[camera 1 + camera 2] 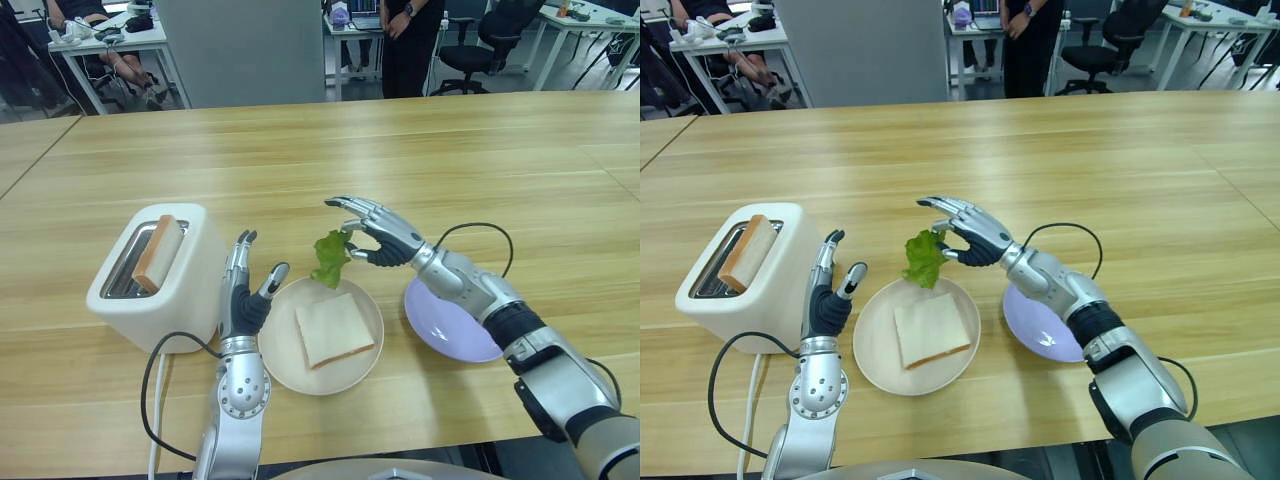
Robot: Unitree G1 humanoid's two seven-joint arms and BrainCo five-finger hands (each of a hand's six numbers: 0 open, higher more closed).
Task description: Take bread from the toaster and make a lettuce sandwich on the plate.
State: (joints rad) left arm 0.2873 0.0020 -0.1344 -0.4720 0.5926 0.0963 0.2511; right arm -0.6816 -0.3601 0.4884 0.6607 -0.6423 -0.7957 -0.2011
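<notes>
Lettuce placement over the plated bread slice (335, 330).
Right hand (385, 235) pinches the lettuce leaf (330, 258) above the plate (280, 350) by the table's (400, 150) near edge; left hand (243, 300) spread, empty. Next, we judge: lower, release onto bread.

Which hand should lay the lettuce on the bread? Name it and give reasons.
Right. The right hand pinches the lettuce just above the plate's far rim, close to the bread slice. The left hand stands open and empty between toaster and plate.
</notes>
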